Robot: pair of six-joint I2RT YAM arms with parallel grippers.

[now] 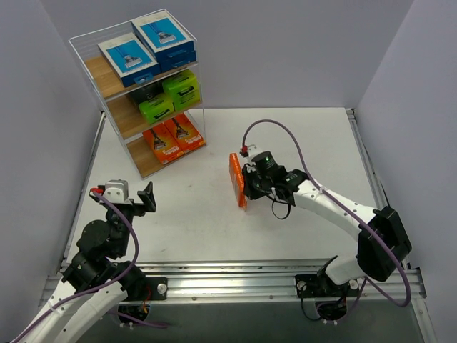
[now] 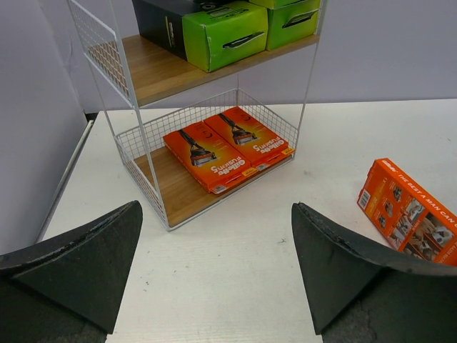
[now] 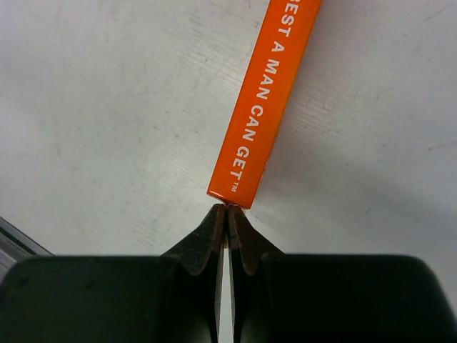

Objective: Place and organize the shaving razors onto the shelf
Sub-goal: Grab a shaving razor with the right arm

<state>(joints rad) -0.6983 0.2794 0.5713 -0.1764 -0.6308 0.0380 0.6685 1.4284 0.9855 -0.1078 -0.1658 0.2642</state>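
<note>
One orange razor pack [image 1: 237, 180] is held edge up over the white table, also seen in the left wrist view [image 2: 408, 213] and, edge-on, in the right wrist view [image 3: 265, 107]. My right gripper [image 1: 250, 183] [image 3: 227, 209] is shut, its tips pinching a thin sliver at the pack's near end. My left gripper [image 1: 136, 196] [image 2: 218, 236] hangs open over bare table in front of the shelf [image 1: 114, 78], nothing between its fingers. The shelf holds two blue-and-white packs [image 1: 146, 48] on top, two lime-green packs [image 1: 168, 98] in the middle and two orange packs [image 1: 173, 138] [image 2: 227, 148] on the bottom board.
The shelf's bottom board has bare wood [image 2: 175, 189] left of its orange packs. Grey walls close in the table on three sides. A purple cable [image 1: 285, 132] loops above the right arm. A metal rail [image 1: 235, 282] runs along the near edge.
</note>
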